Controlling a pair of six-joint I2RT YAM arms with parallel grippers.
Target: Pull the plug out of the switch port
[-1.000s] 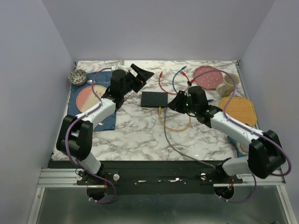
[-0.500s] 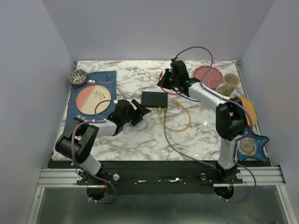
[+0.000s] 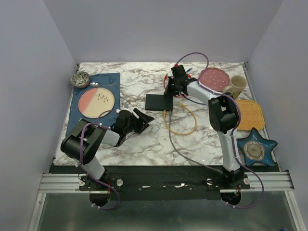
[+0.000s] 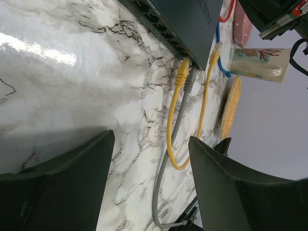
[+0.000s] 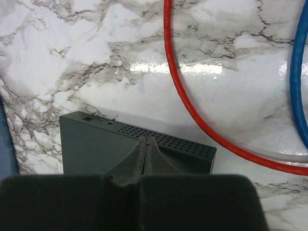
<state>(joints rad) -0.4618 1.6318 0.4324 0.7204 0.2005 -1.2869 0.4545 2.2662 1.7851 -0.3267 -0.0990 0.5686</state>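
The white marble-patterned table [image 3: 144, 144] carries everything here. The flat, thin, matte-black rectangular switch [image 3: 159, 101] lies a little beyond its middle. The switch's long axis runs left to right across the table. Its row of sockets faces the near edge, toward the arm bases, and its perforated back side faces away.

The right arm reaches over from the switch's right side. The right gripper [image 5: 146, 140] hangs above the switch's back edge with its fingers pressed together and nothing between them. Whether the tips touch the lid, I cannot tell. The left gripper [image 3: 146, 117] sits low on the marble, near and to the left of the switch on its socket side. It points toward the switch, with its fingers well apart and nothing between them but bare table.

A yellow cable [image 3: 180, 126] loops on the table in front of the socket side. One loose end of it lies just beside the switch's right corner. A thin grey cable [image 3: 185, 154] trails from the same side toward the near edge. Behind the switch a red cable [image 5: 192, 110] curves across the marble, with a blue cable [image 5: 298, 96] farther out.

At the right end of the socket row the yellow plug [image 4: 182, 72] meets the switch. The grey plug [image 4: 188, 85] sits just beside it — both point straight into the socket edge.
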